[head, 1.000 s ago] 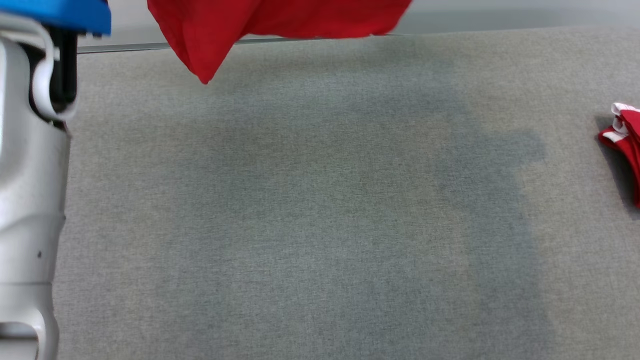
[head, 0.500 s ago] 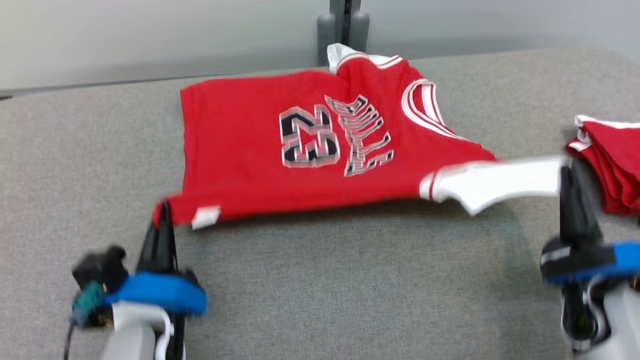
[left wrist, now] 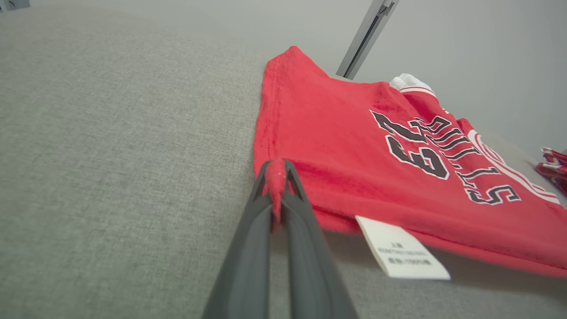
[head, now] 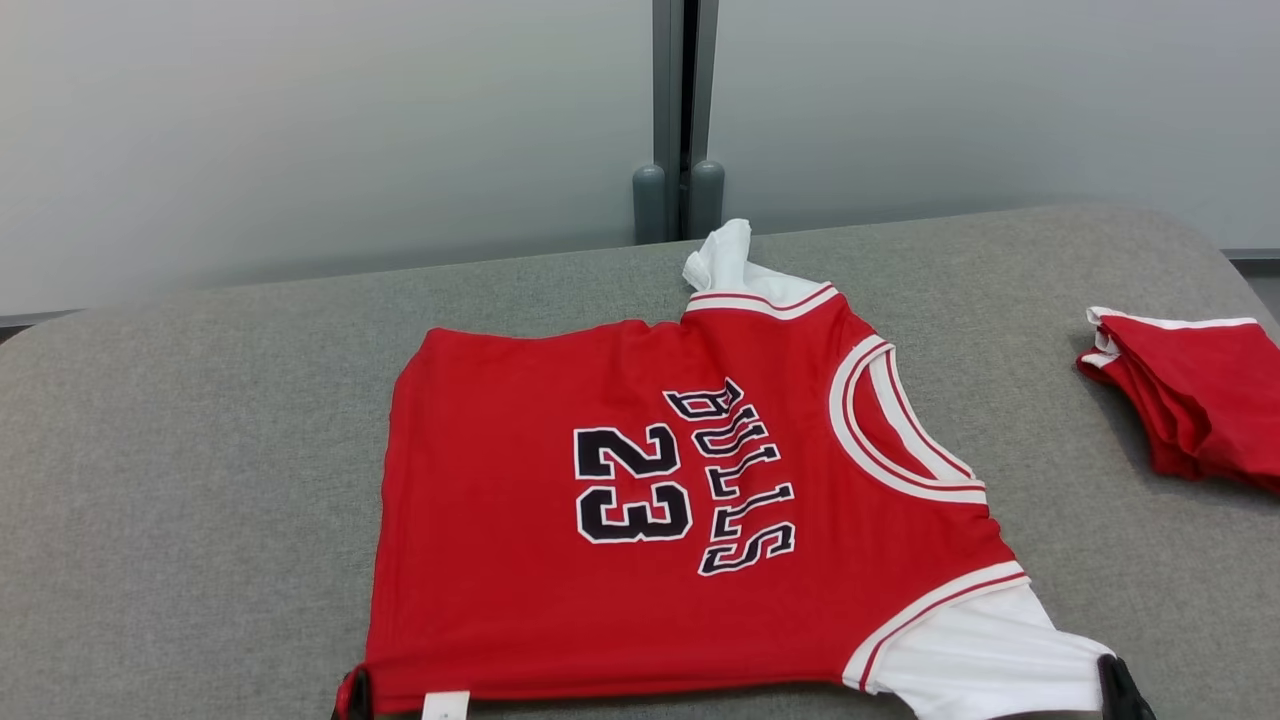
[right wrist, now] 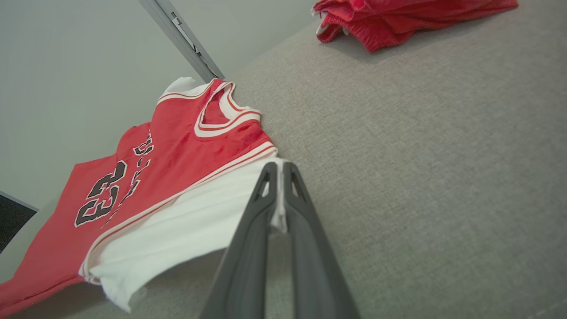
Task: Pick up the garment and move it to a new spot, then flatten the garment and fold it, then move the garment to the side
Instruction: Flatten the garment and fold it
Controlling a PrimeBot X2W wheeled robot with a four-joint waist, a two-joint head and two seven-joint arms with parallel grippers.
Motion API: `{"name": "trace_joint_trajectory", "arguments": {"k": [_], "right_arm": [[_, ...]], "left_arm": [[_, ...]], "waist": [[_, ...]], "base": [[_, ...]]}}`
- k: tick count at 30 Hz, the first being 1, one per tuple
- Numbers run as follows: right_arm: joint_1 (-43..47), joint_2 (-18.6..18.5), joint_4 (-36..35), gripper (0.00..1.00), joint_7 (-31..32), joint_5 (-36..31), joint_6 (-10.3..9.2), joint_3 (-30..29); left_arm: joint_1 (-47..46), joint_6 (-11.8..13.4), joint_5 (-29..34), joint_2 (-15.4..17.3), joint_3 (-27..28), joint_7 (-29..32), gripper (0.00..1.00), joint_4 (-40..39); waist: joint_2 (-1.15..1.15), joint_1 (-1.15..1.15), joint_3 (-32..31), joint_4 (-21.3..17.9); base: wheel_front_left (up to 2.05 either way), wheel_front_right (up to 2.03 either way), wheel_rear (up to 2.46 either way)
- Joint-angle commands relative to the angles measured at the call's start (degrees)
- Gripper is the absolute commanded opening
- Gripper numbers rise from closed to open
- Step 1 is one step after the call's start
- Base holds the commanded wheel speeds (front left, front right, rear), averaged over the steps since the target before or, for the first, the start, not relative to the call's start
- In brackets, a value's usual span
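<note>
On the table, garment, seemingly spread

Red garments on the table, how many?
2. The red jersey lies spread in the middle of the table; a folded red bundle sits apart at its right edge. The bundle may hold more than one piece.

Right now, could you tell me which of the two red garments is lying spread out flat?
The jersey printed 23, in the middle, lies spread open; the other red garment, at the right, is folded into a stack.
</note>
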Motion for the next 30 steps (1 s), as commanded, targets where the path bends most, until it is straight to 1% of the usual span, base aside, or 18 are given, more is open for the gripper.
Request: {"name": "trace_joint_trajectory", "arguments": {"k": [1,6,9,13,16,18,20,24,26,29,30], "right_arm": [[1.06,-0.46,-0.71,0.00,-0.29,-0.18,-0.08,0.03],[1.90,0.51,-4.08,0.00,-0.29,1.38,-0.08,-1.82],[-1.20,0.54,-5.10,0.00,-0.29,2.70,-0.04,-0.65],[-7.18,-1.37,-3.31,0.00,-0.11,4.09,-0.04,2.13],[-12.91,-2.38,-0.70,0.00,0.88,4.96,-0.04,3.37],[-16.66,-2.91,1.77,0.00,1.65,4.89,-0.04,3.94],[-20.31,-3.32,4.21,0.00,2.01,4.37,-0.04,4.65],[-26.78,-3.45,10.09,0.00,2.50,3.01,-0.04,5.82],[-29.39,-3.39,13.11,0.00,2.12,2.09,-0.04,6.40],[-32.59,-3.13,17.76,0.00,1.59,0.85,-0.04,6.60],[-33.64,-3.10,18.68,0.66,1.10,0.32,-0.04,6.87]], "left_arm": [[1.10,-0.07,-0.29,0.27,0.48,-0.28,0.00,-0.68],[4.25,-0.07,-1.38,0.27,-0.81,-0.29,0.00,-3.55],[1.83,-0.08,-1.73,0.21,-1.79,-0.29,0.00,-4.28],[-3.05,-0.08,-2.92,0.18,-2.78,-0.29,0.00,-2.26],[-7.60,0.06,-3.21,0.19,-3.33,-0.28,0.00,0.83],[-10.85,0.30,-1.22,0.16,-4.45,-0.28,0.00,3.60],[-13.79,1.13,-1.44,0.23,-4.39,-0.29,0.00,5.91],[-18.85,1.85,-1.31,0.16,-4.66,-0.28,0.00,9.52],[-20.75,1.96,0.29,0.16,-5.21,-0.28,0.00,11.18],[-22.61,2.27,-0.12,0.19,-5.72,-0.29,0.00,14.03],[-23.31,2.52,-0.41,0.18,-5.52,-0.29,0.00,14.56]], "waist": [[0.00,0.02,-0.35,-0.11],[0.00,0.02,-0.63,0.69],[0.00,0.02,0.06,1.30],[0.00,0.02,1.60,1.74],[0.00,0.02,2.90,2.08],[0.00,0.02,3.88,2.31],[0.00,0.02,4.93,2.45],[0.00,0.02,6.96,2.61],[0.00,0.02,7.59,2.64],[0.00,0.02,8.17,2.65],[0.00,0.02,8.30,2.63]], "base": [[0.00,0.00,0.00],[0.00,0.00,0.00],[0.00,0.00,0.00],[0.00,0.00,0.00],[0.00,0.00,0.00],[0.00,0.00,0.00],[0.00,0.00,0.00],[0.00,0.00,0.00],[0.00,0.00,0.00],[0.00,0.00,0.00],[0.00,0.00,0.00]]}}
